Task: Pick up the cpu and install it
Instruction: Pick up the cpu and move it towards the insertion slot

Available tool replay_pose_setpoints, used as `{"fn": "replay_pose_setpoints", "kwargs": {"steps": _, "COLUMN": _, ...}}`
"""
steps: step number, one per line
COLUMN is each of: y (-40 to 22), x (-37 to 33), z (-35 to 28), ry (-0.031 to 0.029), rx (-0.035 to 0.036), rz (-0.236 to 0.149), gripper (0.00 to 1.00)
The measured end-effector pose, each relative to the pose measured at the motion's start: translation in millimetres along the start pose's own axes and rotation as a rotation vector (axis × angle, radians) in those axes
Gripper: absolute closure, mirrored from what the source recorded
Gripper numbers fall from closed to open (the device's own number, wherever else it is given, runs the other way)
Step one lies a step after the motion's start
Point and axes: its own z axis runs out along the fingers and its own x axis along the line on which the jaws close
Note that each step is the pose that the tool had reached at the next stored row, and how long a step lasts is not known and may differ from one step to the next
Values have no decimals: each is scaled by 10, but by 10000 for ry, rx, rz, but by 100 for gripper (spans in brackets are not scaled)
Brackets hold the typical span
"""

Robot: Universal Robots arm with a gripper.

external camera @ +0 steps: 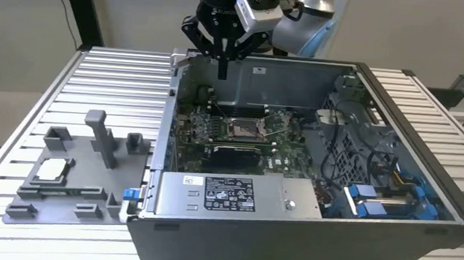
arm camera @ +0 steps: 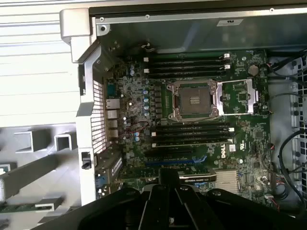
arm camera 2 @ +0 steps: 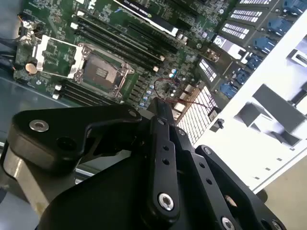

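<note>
The cpu [external camera: 52, 169], a small pale silver square chip, lies in the grey fixture tray [external camera: 72, 201] on the table, at the exterior view's left of the open computer case [external camera: 307, 233]. My gripper [external camera: 222, 73] hangs over the case's far-left corner, well away from the cpu, fingers pointing down and shut with nothing in them. Both wrist views show the fingertips pressed together [arm camera 2: 160, 109] [arm camera: 170, 173] above the green motherboard [arm camera: 139, 100]. The motherboard's metal-framed socket [external camera: 244, 129] [arm camera 2: 101, 72] [arm camera: 194, 98] is bare, with its cover plate [arm camera: 237, 96] swung open beside it.
The tray carries upright grey posts [external camera: 101, 134] and blocks [external camera: 55, 136]. Inside the case are a power supply box [external camera: 236, 195], bundled cables [external camera: 362, 145] and blue connectors [external camera: 374, 198]. The case's metal walls [external camera: 167, 119] stand around the board. The slatted table [external camera: 105, 78] extends left.
</note>
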Motion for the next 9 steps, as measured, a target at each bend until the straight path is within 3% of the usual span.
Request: {"fn": "replay_pose_setpoints", "kwargs": {"steps": 9, "y": -5, "x": 64, "z": -1, "ry": -1, "rx": 0, "rz": 1, "gripper": 100}}
